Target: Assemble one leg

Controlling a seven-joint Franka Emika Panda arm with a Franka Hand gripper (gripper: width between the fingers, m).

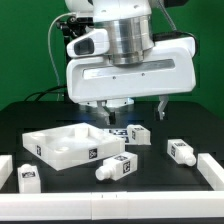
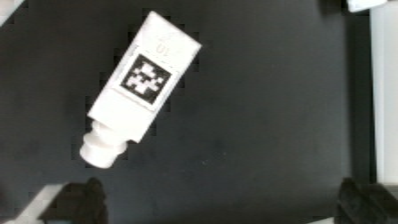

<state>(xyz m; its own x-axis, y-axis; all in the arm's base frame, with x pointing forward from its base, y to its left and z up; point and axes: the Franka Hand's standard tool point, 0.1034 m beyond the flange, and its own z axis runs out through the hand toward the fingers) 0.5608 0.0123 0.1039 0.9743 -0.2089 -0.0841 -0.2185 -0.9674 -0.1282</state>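
My pincer [image 2: 217, 205] is spread wide apart with nothing in it, hanging over the black table [image 1: 160, 190]. The leg [image 2: 143, 85] lies flat on the table below me, tag facing up, clear of both fingers [image 2: 71, 200] and not between them. In the exterior view it's near the white tray [image 1: 60, 155], on the exterior view's right. Other pegs [image 1: 180, 152] lie scattered around.
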